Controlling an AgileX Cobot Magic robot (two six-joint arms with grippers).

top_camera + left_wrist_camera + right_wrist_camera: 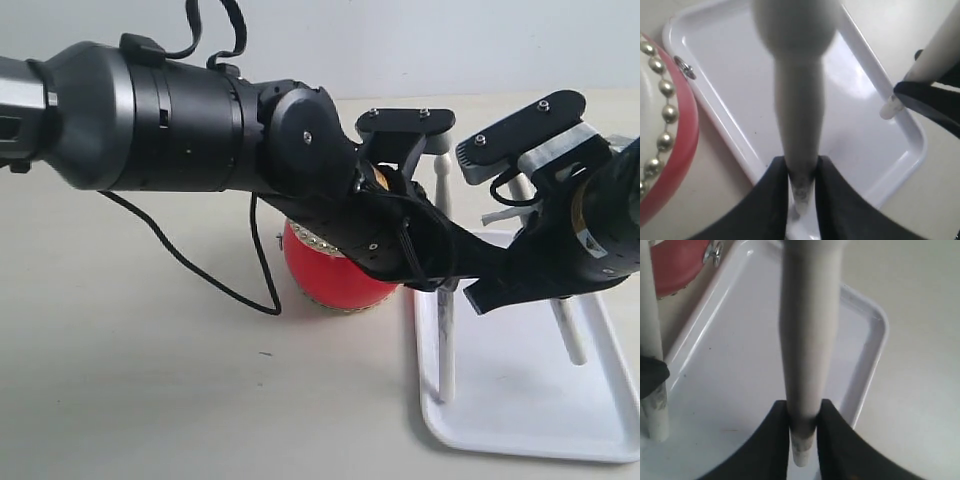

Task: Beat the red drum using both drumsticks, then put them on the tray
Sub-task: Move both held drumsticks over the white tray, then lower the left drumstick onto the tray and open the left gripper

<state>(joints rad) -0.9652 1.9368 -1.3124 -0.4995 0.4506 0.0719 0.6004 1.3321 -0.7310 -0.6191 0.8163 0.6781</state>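
Both arms are over the tray point(520, 410), which lies on the tabletop point(150, 400) just beside the red drum point(330, 278). I read the left hand point(801, 172) as clamped on the left drumstick point(797, 100) near its middle. The right hand point(802, 415) is clamped the same way on the right drumstick point(807, 330). Both sticks stand steeply above the tray floor; I cannot tell whether either end touches it.

A black cable point(180, 255) droops from the left arm point(180, 115) in a loop beside the drum. In the exterior view that arm covers the drum's skin and the upper part of its body. The two hands are close together there, but I can tell one from the other. The tray's right edge is cut off. The left drumstick's head is a blur close to the wrist lens, and the right one's runs out of frame.
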